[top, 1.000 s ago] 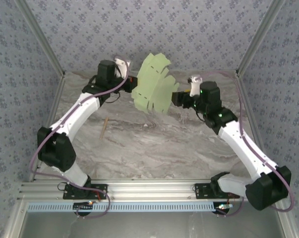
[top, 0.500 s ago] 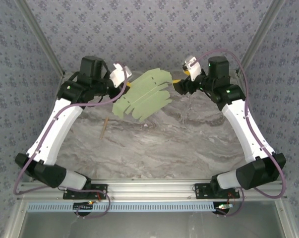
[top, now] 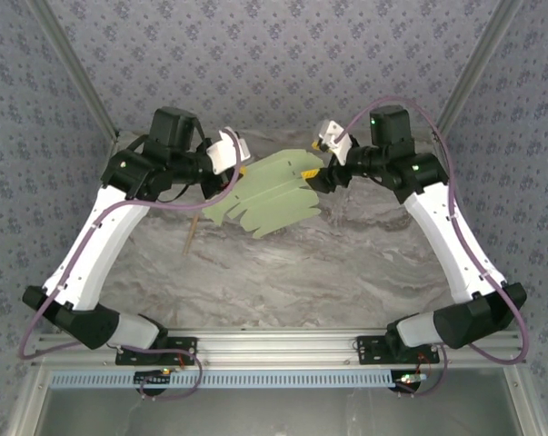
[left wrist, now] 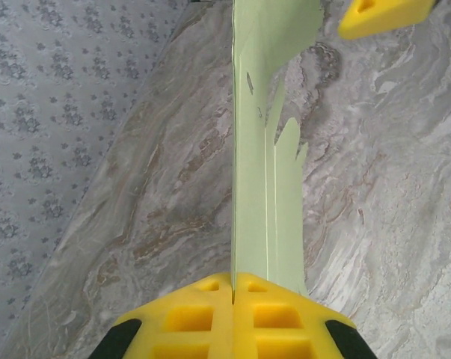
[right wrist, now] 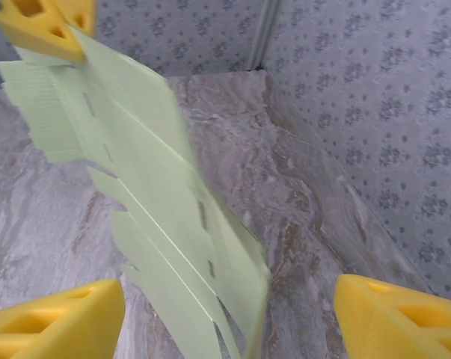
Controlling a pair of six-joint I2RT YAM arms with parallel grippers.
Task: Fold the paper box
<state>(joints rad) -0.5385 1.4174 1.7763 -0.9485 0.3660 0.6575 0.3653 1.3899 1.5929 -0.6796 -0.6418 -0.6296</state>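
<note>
A thin tan stick (top: 193,234) is lying on the marble table (top: 346,263), nearer the arm bases than the left jaws. The left gripper (top: 241,172) is pinching one edge of the paper box (top: 269,194), yellow pads (left wrist: 203,314) pressed together on the card (seen edge-on from that wrist, running straight out from the jaws). The pale green sheet is hanging unfolded between both grippers. The right gripper (top: 321,175) is standing with jaws wide, the sheet's other edge sitting in the gap, touching neither pad.
</note>
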